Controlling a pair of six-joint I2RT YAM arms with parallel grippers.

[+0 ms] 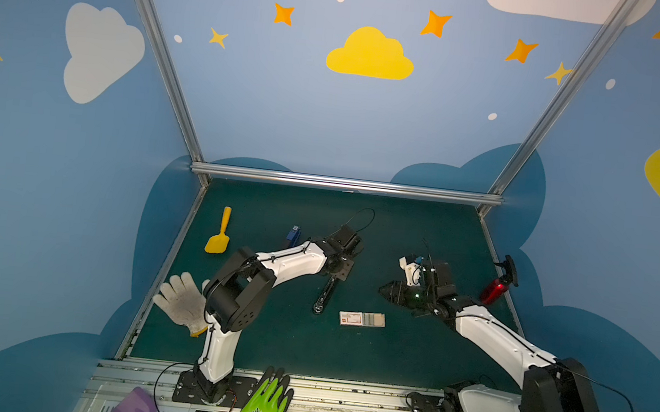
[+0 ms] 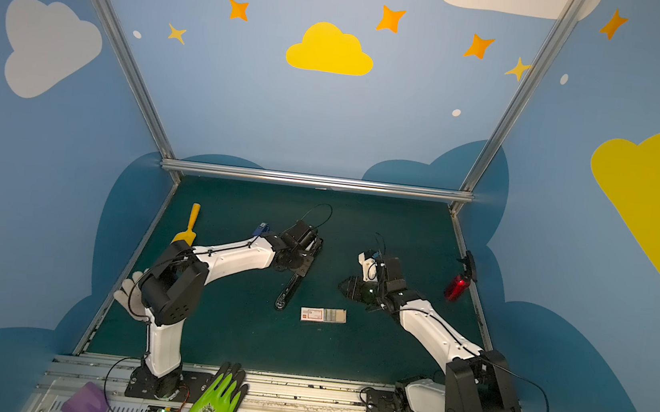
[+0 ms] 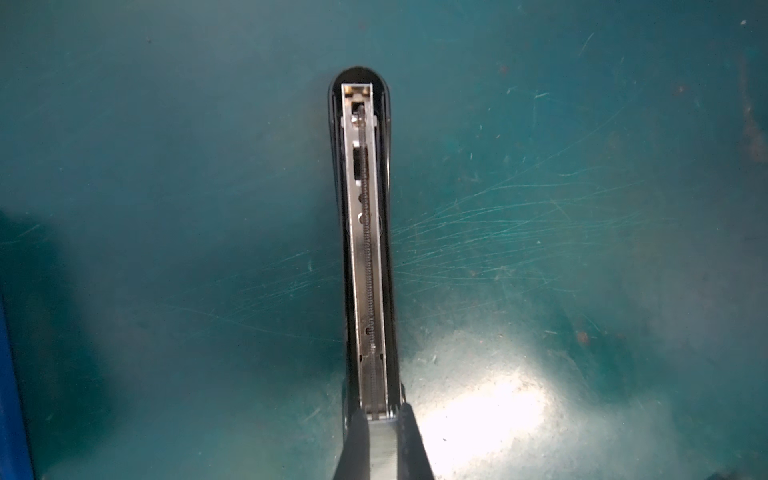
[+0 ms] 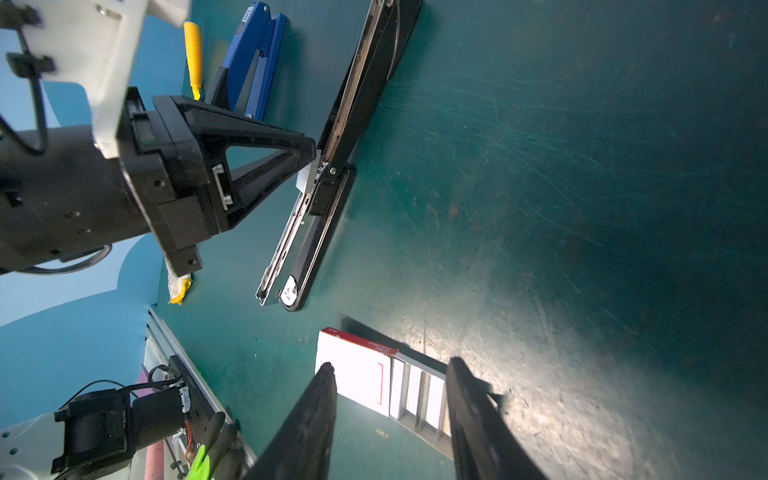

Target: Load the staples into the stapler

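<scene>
Clenched hard with the left pincer (image 4: 309,156) on a ribbed silvery staple strip (image 3: 381,446), right at the hinge end of the magazine. Seeing the black stapler (image 1: 325,294) swung open flat on the green bench (image 1: 264,334), with a bare channel and a long spring along it. Over to the right pincer (image 4: 390,363): hovering released and empty, fingers spread, above the staple box (image 1: 361,319). Finding that box flat on the bench near the stapler's front tip but apart from it, with a red-labelled white sleeve slid partly off a tray of more strips. Farther left, noting a yellow scoop (image 1: 219,237) and a blue stapler (image 1: 293,236).
</scene>
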